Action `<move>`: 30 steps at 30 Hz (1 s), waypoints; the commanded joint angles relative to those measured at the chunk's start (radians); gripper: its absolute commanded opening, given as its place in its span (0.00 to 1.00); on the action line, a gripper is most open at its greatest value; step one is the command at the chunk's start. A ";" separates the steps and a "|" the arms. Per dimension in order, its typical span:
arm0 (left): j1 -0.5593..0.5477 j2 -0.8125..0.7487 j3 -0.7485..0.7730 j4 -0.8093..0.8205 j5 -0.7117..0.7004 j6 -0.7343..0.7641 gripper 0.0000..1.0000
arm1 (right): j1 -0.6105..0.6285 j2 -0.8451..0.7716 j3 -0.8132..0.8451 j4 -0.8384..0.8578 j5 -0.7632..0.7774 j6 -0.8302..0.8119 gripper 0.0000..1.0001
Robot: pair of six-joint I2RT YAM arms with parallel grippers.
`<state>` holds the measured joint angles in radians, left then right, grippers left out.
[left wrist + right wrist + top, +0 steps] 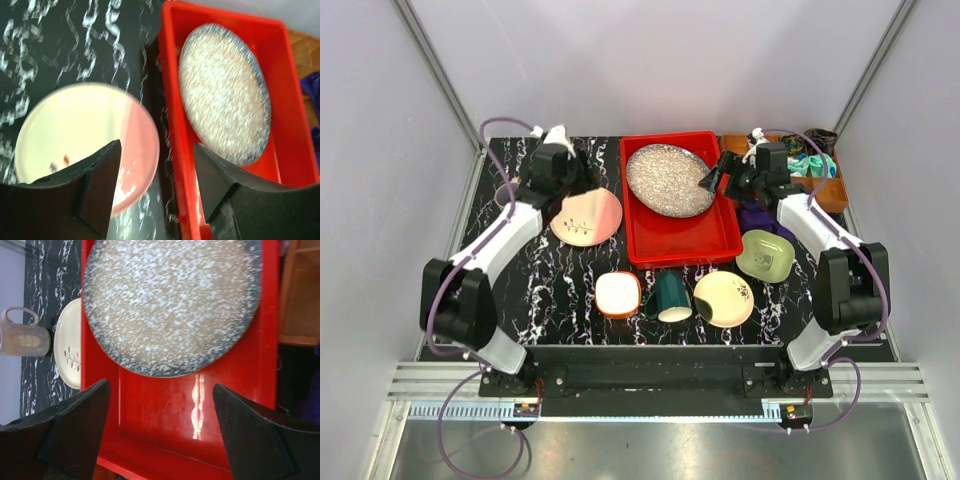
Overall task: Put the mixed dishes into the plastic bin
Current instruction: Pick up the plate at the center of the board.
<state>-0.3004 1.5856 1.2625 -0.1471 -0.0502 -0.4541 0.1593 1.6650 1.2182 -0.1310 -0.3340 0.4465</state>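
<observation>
- On the far end of the red plastic bin (685, 240): big speckled grey plate (668, 180), the only dish inside. The near half of the bin floor is bare. I cannot tell whether the plate lies flat or leans on the rim.
- Left gripper (156, 145): fingers spread, holding nothing, hanging over the far rim of the pink-cream plate (85, 145).
- Right gripper (160, 385): fingers spread, holding nothing, hanging over the bin, near the speckled plate's edge.
- Pink-cream plate: on the table just left of the bin. I judge it stiff, glazed, slippery and breakable. It sits low on the table, so I would pinch it at the raised rim.
- Mauve cup (25, 340): upright, left of the pink-cream plate. Grip it by the wall or the handle.
- Orange-white bowl (618, 294), dark green mug (670, 295), pale yellow plate (723, 298): in a row along the near side of the bin. The mug appears to lie on its side and may roll.
- Light green bowl (766, 254): right of the bin. Its wall offers a pinch.
- Brown tray (832, 192): holds a teal cloth (810, 165), with a purple cloth (760, 216) beside it. Neither cloth is to be moved.
</observation>
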 commanded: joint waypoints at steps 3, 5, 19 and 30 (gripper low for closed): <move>0.021 -0.151 -0.262 0.101 -0.026 -0.080 0.67 | 0.101 -0.083 0.060 -0.096 0.050 -0.043 0.92; 0.024 -0.209 -0.354 0.130 -0.037 -0.121 0.68 | 0.127 -0.102 0.052 -0.105 0.056 -0.045 0.92; 0.086 -0.303 -0.684 0.277 -0.102 -0.308 0.66 | 0.198 -0.126 0.052 -0.136 0.066 -0.058 0.92; 0.115 -0.191 -0.698 0.363 -0.119 -0.354 0.55 | 0.212 -0.137 0.060 -0.147 0.072 -0.066 0.92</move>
<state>-0.1955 1.3720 0.5602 0.1184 -0.1238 -0.7856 0.3649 1.5726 1.2366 -0.2863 -0.2771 0.3985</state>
